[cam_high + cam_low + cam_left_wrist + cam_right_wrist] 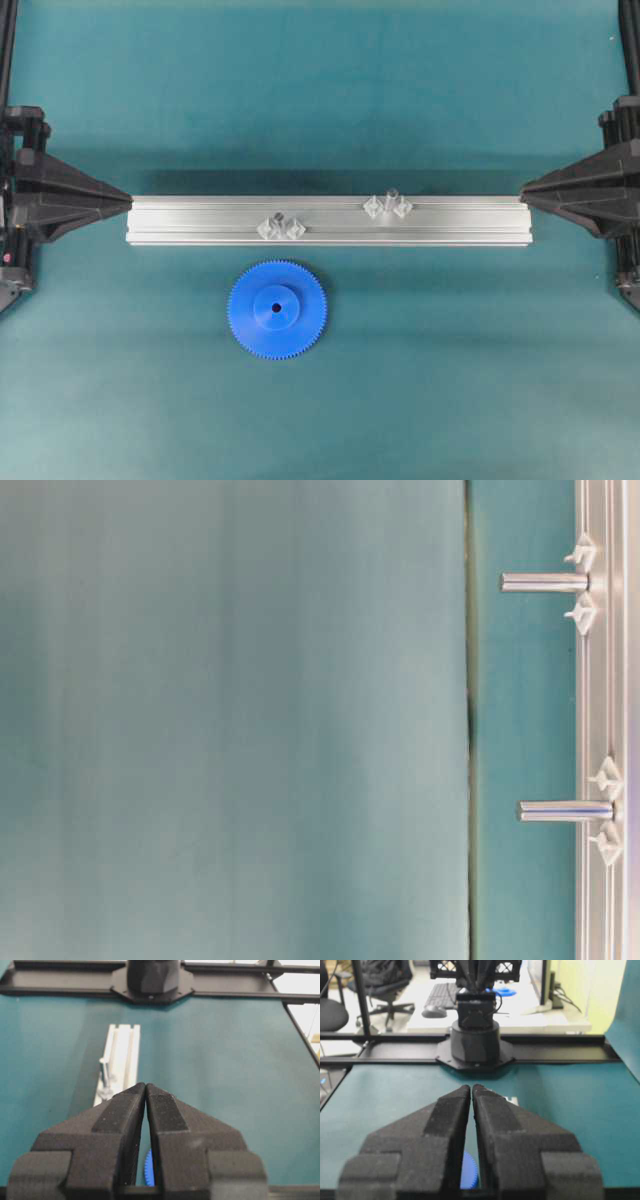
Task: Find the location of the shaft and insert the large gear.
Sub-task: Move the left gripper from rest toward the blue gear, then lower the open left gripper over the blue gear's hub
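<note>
The large gear, a bright blue toothed disc with a round hub, lies flat on the teal mat just in front of the aluminium rail. Two alike shafts stand on the rail between clear brackets, one left of centre and one right of centre. From table level they show as grey pins. My left gripper sits shut and empty at the rail's left end. My right gripper sits shut and empty at the right end. A sliver of gear shows beneath the left gripper.
The rail runs away from the left wrist camera with a shaft on it. Black arm bases and frame bars bound the mat. Beyond the right gripper is an office desk with a keyboard.
</note>
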Robot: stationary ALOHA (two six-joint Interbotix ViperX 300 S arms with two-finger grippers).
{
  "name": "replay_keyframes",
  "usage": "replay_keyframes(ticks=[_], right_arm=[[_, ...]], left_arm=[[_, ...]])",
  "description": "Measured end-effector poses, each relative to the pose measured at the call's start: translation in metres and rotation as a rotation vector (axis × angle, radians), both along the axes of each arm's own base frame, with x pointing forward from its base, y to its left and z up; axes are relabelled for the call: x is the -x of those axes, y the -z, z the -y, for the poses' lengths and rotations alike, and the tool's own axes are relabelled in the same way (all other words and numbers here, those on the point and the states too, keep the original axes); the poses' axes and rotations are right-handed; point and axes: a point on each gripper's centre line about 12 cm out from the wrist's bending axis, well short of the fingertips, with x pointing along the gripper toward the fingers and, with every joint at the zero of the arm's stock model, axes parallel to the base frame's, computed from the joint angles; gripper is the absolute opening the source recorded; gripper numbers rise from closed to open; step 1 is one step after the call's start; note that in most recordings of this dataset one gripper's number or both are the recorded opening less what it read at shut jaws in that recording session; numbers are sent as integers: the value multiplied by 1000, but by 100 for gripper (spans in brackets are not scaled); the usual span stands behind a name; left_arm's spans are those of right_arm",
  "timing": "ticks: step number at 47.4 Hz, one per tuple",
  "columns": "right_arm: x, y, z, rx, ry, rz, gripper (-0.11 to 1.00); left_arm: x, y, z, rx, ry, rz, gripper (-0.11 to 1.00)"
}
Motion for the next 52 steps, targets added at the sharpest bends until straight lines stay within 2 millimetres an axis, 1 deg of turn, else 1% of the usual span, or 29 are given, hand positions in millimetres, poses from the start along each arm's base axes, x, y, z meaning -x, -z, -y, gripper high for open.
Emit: replay_keyframes(ticks=[2, 3, 6, 9, 13, 22, 27, 34, 42, 46, 52], right_arm=[[0, 0, 0, 0, 2, -3, 16], [0, 1, 0, -2, 0, -8, 14], [-1, 4, 0, -3, 2, -37, 5], [-3, 5, 0, -3, 0, -72, 1], [-5, 3, 0, -5, -1, -115, 0], [-7, 6, -1, -5, -3, -210, 0], [-10, 12, 0, -8, -2, -284, 0], [-14, 24, -1, -20, -1, -368, 0], [-13, 28, 2, -46, 11, -394, 0], [-12, 31, 3, -52, 18, -414, 0], [-11, 35, 5, -58, 31, -439, 0]], left_arm=[[0, 2, 0, 11, 2, -5, 12], [0, 4, 0, 17, 3, -11, 10], [-1, 7, 0, 35, 3, -24, 2], [-1, 7, 0, 37, 5, -31, 0], [-4, 7, 1, 46, 6, -60, 0], [-20, 12, 1, 63, 4, -193, 0], [-33, 18, 4, 75, 14, -270, 0], [-57, 24, 17, 81, 57, -372, 0], [-84, 36, 29, 84, 82, -501, 0], [-95, 40, 34, 80, 92, -536, 0], [-110, 41, 37, 79, 94, -559, 0]])
